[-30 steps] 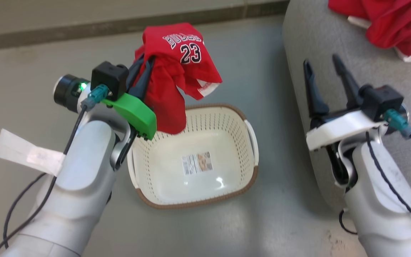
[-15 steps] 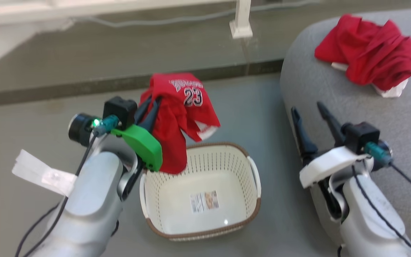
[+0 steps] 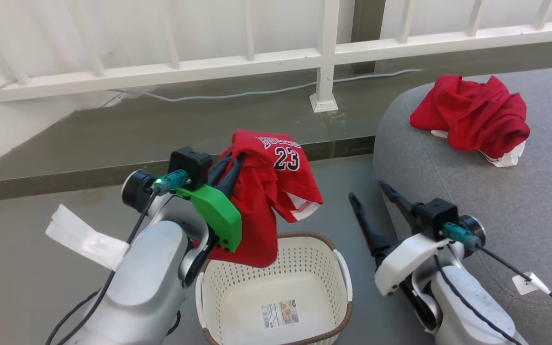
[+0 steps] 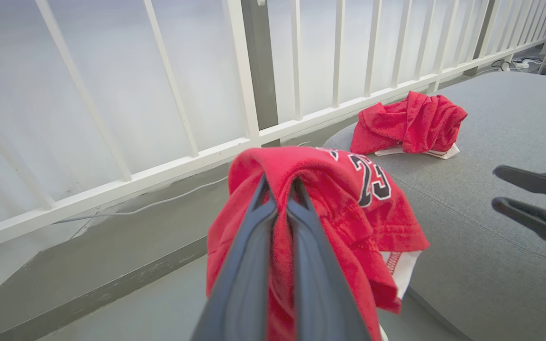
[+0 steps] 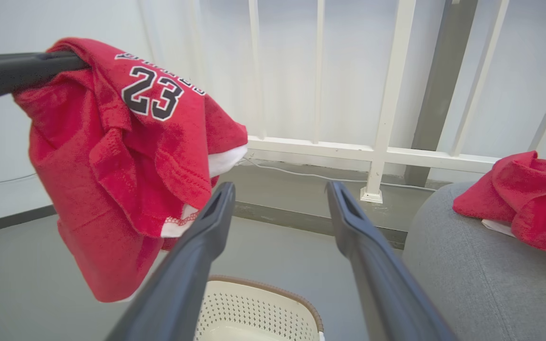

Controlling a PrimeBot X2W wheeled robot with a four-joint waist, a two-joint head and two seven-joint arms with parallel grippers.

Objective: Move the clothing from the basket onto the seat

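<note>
Red jersey [image 3: 266, 191] marked "23", clamped in my left gripper [image 4: 277, 189] and hanging in the air over the far-left rim of the basket [image 3: 237, 282]. I cannot tell whether its lowest fold touches that rim.

Left wrist view: the two dark fingers lie almost together, a fold of cloth pinched between them and draped over their tips. From the head camera these fingers are largely buried in fabric, so I read the grip from the wrist.

Right gripper [image 3: 367, 190]: fingers spread wide with nothing between them, held between the basket and the grey seat [image 3: 472, 201], just beside the seat's rounded edge.

Right wrist view: the jersey is seen side-on, to the left of the spread fingers, with white trim at its hem. An arc of the basket's brown rim lies below.

Head view: the camera looks down into the basket, onto its pale bottom and a printed label [image 3: 281, 314] stuck there. Neither wrist camera reaches this.

Red bundle [image 3: 470, 117]: a second garment crumpled on top of the seat, a white edge showing beneath it, well apart from both grippers. All three cameras catch it.

Left wrist view, right edge: the right gripper's fingers reach in across the grey upholstery.

Background: white railing [image 3: 324, 52], a cable [image 3: 257, 93] along its foot, grey floor [image 3: 41, 268]. A strip of white tape [image 3: 84, 237] hangs from my left forearm.
</note>
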